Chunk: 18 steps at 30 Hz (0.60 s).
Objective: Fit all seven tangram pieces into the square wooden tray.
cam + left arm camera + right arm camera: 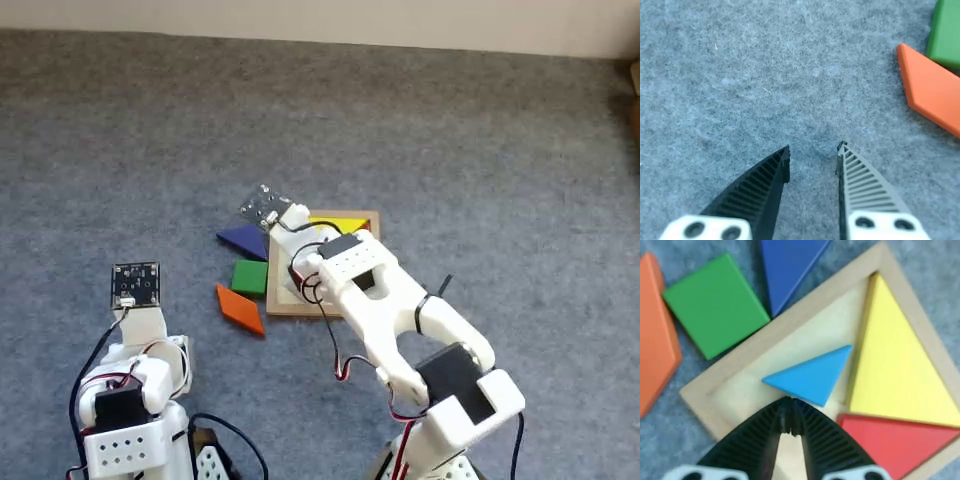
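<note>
Right wrist view, holdings. Tray point(805, 305): on the table point(740, 75), holding a yellow triangle point(900, 375), a red triangle point(890, 437) flush against it, and a pale blue triangle point(812, 377) lying loose and askew. Right pincer point(791, 415): tips pressed together, empty, over the tray floor just beside the pale blue triangle. Outside, near the tray's rim: green square point(715, 305), dark blue triangle point(787, 265), orange parallelogram point(655, 335). Left pincer point(812, 152): spread, empty, above bare table near the orange parallelogram. Handling, as we judge it: pieces flat, stiff, light, smooth-faced, likely to slide. We would pinch each across two opposite edges at mid-length, low to the table; corners give poor purchase.
</note>
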Available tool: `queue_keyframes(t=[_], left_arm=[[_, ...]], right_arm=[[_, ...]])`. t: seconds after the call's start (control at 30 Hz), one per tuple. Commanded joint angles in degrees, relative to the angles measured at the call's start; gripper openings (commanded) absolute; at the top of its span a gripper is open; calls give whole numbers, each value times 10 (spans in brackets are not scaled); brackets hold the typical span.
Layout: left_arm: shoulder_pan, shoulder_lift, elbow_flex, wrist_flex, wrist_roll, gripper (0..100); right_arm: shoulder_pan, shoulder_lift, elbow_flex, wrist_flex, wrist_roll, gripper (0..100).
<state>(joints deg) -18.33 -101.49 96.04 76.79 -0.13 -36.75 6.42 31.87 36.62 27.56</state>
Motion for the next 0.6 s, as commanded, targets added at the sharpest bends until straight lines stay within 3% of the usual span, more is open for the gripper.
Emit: queue_keyframes(t=[0.0,0.27,0.57], left_arm=[[-5,-30,11,7,-4,158],[-5,-30,11,7,-4,158],[-5,-30,11,7,-4,158]], right_arm=[[-5,7,-29,-53,-5,8],[-5,11,-23,-182,-6,9],[9,51,-25,-234,-6,9]])
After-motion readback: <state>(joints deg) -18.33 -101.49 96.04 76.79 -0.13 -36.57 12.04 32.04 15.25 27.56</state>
